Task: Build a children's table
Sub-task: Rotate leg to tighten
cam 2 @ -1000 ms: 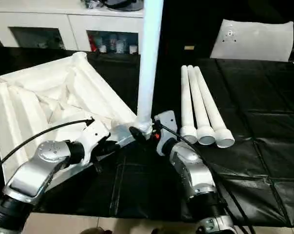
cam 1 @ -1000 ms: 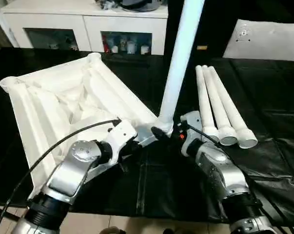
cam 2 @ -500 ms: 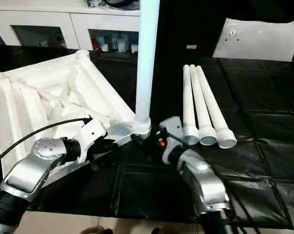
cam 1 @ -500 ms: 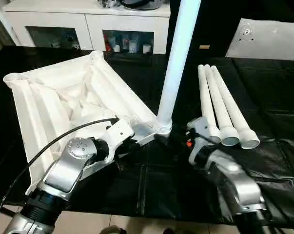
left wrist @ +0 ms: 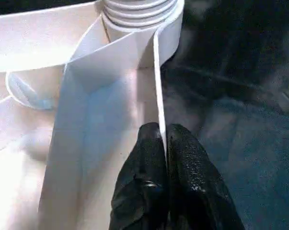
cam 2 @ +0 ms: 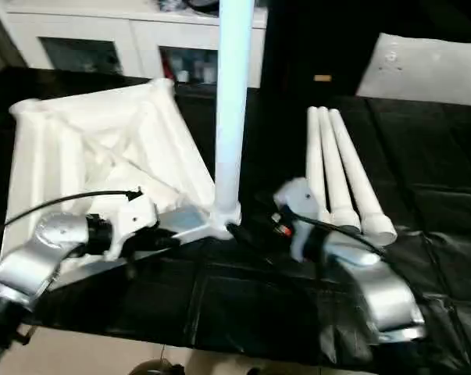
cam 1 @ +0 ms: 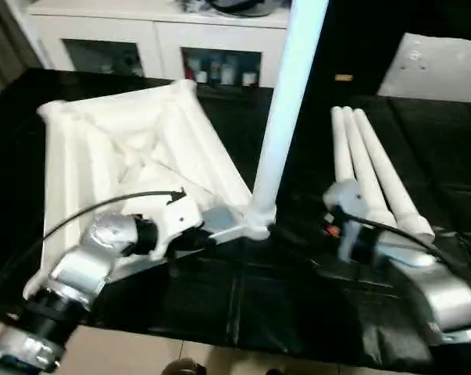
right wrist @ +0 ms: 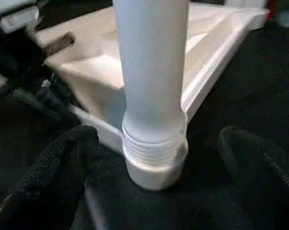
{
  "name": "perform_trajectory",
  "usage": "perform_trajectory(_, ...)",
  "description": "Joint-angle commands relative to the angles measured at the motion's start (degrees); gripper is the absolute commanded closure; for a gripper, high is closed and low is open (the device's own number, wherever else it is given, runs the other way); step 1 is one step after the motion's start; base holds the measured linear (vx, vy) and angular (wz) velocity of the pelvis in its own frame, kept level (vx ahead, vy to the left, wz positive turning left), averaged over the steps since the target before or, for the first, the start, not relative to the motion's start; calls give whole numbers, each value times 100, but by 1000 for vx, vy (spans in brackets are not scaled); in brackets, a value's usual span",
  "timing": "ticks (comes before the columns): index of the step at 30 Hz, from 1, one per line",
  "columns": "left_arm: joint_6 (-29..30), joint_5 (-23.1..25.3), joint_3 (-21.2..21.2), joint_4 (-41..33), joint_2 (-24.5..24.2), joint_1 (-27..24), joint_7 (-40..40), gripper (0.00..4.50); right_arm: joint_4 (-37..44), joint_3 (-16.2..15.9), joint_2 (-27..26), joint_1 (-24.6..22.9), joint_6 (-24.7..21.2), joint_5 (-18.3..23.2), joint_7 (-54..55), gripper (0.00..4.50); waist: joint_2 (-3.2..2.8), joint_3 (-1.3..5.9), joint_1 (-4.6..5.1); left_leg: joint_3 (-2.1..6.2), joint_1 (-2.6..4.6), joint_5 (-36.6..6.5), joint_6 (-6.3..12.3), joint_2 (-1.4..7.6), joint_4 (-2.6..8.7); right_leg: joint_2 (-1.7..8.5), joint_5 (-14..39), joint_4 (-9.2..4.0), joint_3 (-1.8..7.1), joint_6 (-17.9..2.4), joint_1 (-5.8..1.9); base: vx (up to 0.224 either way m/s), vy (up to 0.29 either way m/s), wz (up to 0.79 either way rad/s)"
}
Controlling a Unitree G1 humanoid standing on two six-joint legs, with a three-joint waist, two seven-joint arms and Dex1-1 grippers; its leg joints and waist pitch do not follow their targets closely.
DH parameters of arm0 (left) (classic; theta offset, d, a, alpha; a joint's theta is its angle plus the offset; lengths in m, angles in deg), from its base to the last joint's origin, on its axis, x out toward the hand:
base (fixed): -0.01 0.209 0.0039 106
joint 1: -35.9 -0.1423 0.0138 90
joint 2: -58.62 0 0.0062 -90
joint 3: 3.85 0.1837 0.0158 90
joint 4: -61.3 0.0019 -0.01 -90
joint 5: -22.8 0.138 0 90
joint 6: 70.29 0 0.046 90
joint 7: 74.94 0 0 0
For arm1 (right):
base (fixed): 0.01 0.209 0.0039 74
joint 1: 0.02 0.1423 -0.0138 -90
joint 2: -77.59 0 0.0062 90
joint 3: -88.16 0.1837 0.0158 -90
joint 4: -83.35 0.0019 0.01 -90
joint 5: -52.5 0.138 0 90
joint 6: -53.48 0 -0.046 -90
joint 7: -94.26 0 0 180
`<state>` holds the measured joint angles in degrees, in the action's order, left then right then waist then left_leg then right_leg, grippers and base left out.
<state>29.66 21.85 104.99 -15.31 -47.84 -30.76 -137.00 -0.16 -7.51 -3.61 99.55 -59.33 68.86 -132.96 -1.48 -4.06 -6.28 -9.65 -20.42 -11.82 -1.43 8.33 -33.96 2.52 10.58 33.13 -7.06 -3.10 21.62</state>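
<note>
Left wrist view: the tabletop (left wrist: 110, 96) rim is pinched by the left gripper (left wrist: 164, 143); right wrist view: the right gripper (right wrist: 158, 158) is held wide open beside the upright leg (right wrist: 151, 72).

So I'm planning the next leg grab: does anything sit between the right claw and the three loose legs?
Nothing visible does. The open right claw faces the standing leg, while the three loose legs lie side by side on the black table just beyond the right arm, with only bare cover around them.
</note>
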Motion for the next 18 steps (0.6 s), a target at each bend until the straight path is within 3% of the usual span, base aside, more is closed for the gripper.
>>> perform_trajectory(1,-281,76,261,76,-34,162,-441,450,-43,-166,113,4,95,-18,-289,6,-59,421,-1,233,62,-683,406,602,372,803,1244,-405,500,-679,-287,0,0,0)
perform_trajectory(5,-481,45,383,193,-84,284,-824,450,-238,-295,215,80,245,-5,-621,6,-56,435,-40,236,60,-684,381,619,369,820,1164,-384,499,-735,-298,0,0,0)
perform_trajectory(6,-623,29,462,289,-102,351,-995,450,-454,-360,239,183,396,-47,-721,6,-81,437,-52,232,59,-711,369,608,360,828,1237,-394,496,-731,-300,0,0,0)
perform_trajectory(12,-845,103,582,457,-65,483,-1263,450,-920,-530,279,451,692,-178,-1075,6,-65,446,-85,233,63,-695,337,632,359,817,1126,-360,488,-820,-301,0,0,0)
perform_trajectory(16,-869,92,599,485,-39,513,-1329,450,-1045,-592,276,528,802,-194,-1185,45,-34,450,-121,221,57,-603,376,633,348,821,1097,-348,493,-806,-307,0,0,0)
perform_trajectory(18,-887,78,606,499,-33,523,-1363,450,-1094,-615,268,557,839,-175,-1237,54,-46,457,-141,220,61,-594,391,635,343,821,1113,-345,487,-805,-303,0,0,0)
